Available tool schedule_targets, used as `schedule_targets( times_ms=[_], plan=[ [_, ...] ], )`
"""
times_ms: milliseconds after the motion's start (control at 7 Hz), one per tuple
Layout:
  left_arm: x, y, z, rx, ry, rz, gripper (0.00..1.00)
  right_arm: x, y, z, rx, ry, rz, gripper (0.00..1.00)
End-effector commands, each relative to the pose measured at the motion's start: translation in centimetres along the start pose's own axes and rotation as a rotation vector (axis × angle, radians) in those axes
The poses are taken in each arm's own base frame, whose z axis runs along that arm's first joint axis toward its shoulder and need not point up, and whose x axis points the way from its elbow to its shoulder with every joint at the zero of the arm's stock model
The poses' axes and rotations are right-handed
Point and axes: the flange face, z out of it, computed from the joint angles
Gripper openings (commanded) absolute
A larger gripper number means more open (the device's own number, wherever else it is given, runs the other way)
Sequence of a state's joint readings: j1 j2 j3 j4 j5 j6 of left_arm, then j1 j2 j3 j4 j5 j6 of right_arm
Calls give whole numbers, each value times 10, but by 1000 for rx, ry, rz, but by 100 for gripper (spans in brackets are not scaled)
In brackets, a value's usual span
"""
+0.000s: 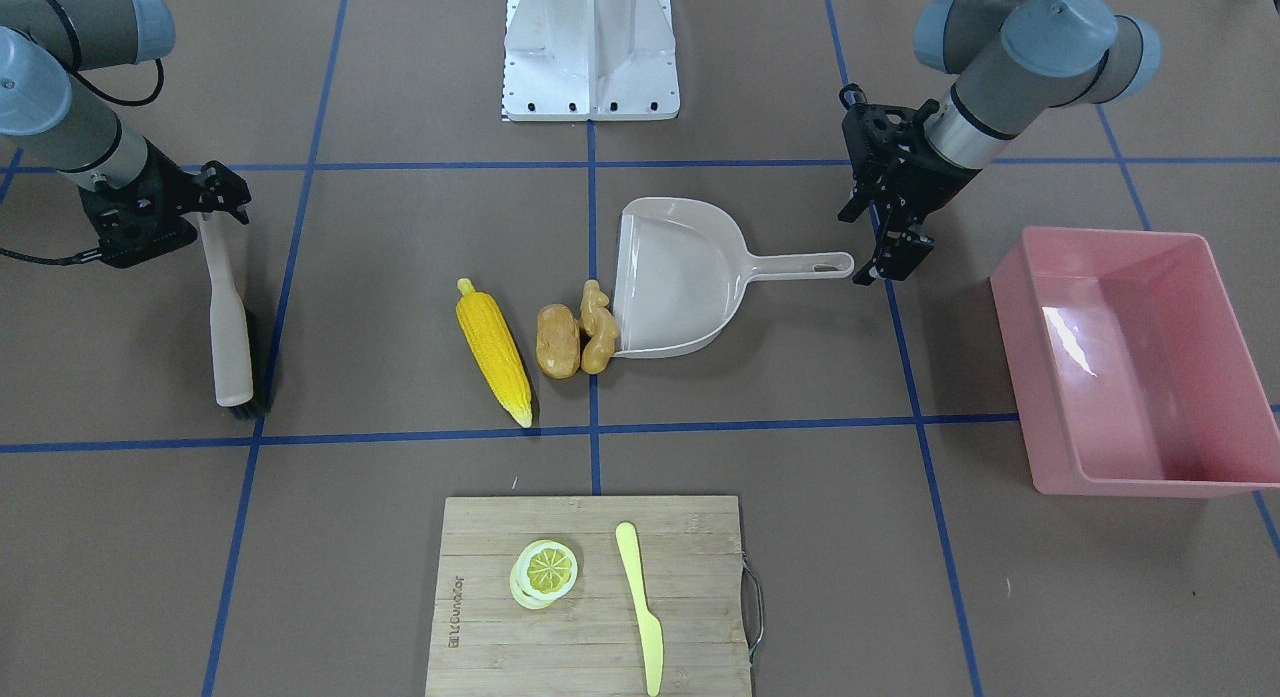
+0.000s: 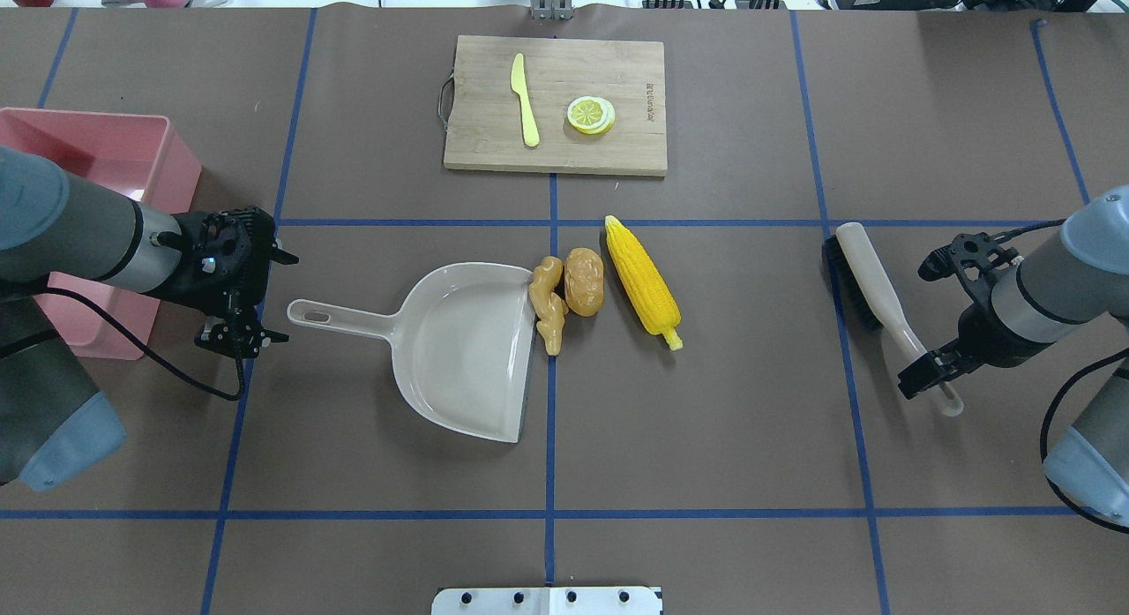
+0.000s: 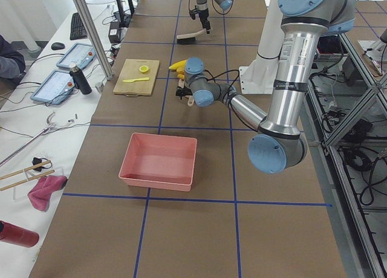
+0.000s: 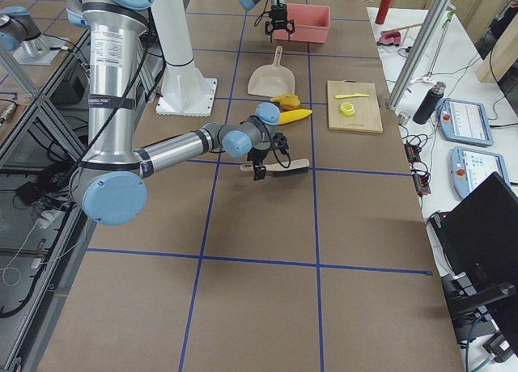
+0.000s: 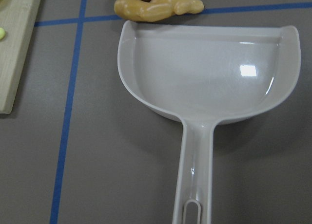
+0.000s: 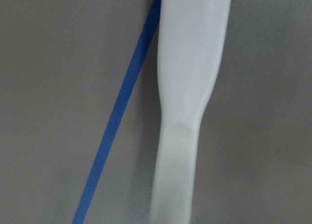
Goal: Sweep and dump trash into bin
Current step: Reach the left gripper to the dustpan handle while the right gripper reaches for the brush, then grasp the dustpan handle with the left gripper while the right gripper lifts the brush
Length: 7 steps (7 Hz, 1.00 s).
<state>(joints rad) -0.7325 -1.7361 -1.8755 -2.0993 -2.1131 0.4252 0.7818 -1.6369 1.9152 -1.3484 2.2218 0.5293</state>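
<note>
Front-facing view: the left tool (image 1: 888, 262) hangs open and empty at the handle tip of the dustpan (image 1: 680, 277). The bin (image 1: 1100, 237) stands at its 3 o'clock. The ginger root (image 1: 598, 327) lies just beside the pan lip, with the potato (image 1: 558, 340) and corn cob (image 1: 493, 352) toward 9 o'clock.

Overhead view: the right tool (image 2: 928, 377) is open above the brush (image 2: 876, 284). Recommendation: clamp the pan handle first, or the pan may slide on the bench.

table (image 1: 800, 577) lit bright and even from above. shadows kept soft and small. white glare seen on bin (image 1: 1068, 339) floor and on dustpan (image 5: 247, 70). brush handle (image 6: 189, 87) shown blurry, too close. other views sharp.
</note>
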Motion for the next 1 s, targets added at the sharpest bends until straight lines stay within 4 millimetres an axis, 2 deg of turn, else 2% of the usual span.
schedule_targets(
  times_ms=[0, 286, 429, 571, 714, 857],
  plan=[
    [17, -24, 39, -1, 67, 7, 99, -5, -13, 4, 2, -1, 11, 77],
    [13, -34, 42, 8, 62, 4, 99, -15, -26, 11, -1, -4, 41, 43],
    [5, -38, 57, -2, 69, 1, 98, -14, -26, 12, 0, 3, 42, 17],
    [-6, -43, 74, -9, 73, -3, 98, -10, -21, 13, -4, 7, 46, 0],
    [-10, -41, 81, -19, 76, -8, 98, -10, -19, 9, 0, 0, 45, 0],
    [-11, -40, 77, -14, 73, -8, 98, -9, -20, -4, 15, -12, 52, 0]
  ],
)
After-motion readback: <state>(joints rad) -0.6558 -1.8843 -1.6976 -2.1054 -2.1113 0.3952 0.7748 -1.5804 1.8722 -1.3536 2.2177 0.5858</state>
